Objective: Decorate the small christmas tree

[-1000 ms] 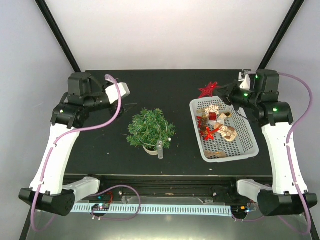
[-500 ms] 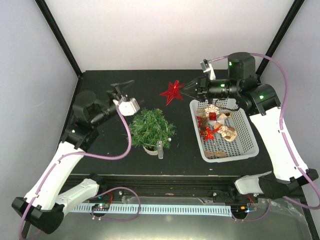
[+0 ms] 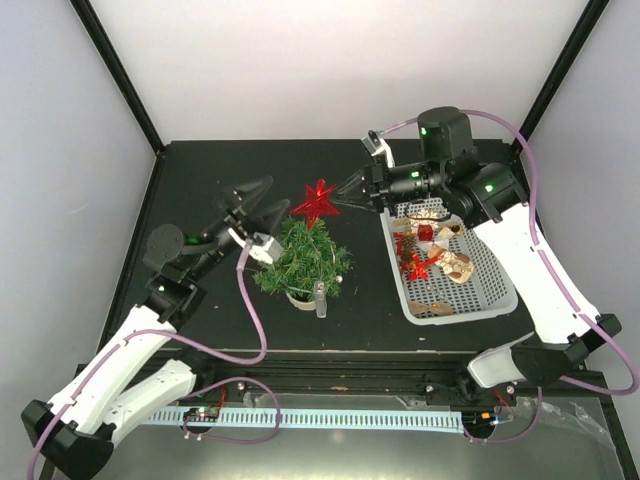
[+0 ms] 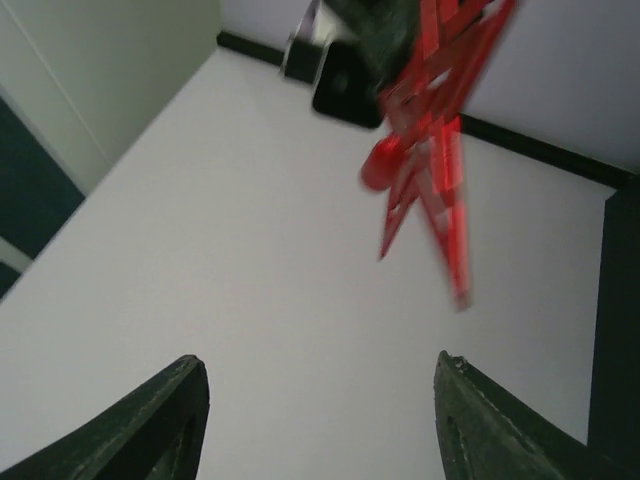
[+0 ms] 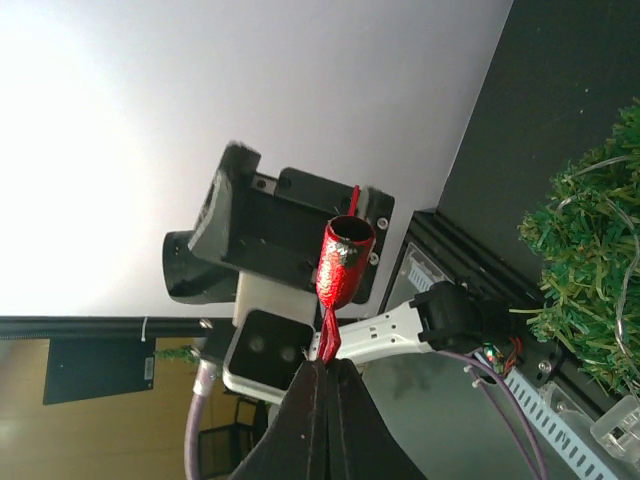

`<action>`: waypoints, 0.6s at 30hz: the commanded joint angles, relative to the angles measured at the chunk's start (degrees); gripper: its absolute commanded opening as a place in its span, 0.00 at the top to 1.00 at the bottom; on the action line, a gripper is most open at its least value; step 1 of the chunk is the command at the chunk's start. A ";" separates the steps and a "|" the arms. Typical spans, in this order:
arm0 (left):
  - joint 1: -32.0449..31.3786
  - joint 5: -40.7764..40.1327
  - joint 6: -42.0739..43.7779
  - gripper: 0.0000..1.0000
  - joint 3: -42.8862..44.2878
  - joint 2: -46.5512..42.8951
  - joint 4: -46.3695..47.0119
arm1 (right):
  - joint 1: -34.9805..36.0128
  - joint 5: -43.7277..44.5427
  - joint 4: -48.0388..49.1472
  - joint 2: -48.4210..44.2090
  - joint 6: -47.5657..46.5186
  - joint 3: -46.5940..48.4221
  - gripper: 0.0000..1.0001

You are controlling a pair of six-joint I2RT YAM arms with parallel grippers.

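**Red star pinched in my right gripper, left gripper gaping**

In my left wrist view the red star is showing blurred and cut off by the top edge, so I am making out only its spikes and a rounded socket. My right wrist view is catching it edge-on. There my jaws are closing tight on one star point. My left gripper is standing open, with nothing between its fingers.

The small christmas tree is sitting at the centre of the top view, bushy and dark green. Its cream pot is mostly hiding under the branches. The star is showing at the tree's upper edge, and I cannot tell whether it is touching the needles.
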 commanded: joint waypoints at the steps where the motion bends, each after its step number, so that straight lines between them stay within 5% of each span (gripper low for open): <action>1: -2.28 4.68 9.00 0.40 -3.86 -2.73 5.27 | 0.66 -2.75 1.11 0.66 -0.08 1.77 0.99; 18: -6.66 6.11 16.78 0.48 -5.21 -1.93 5.31 | 1.17 -4.22 3.00 0.10 0.19 -2.32 0.99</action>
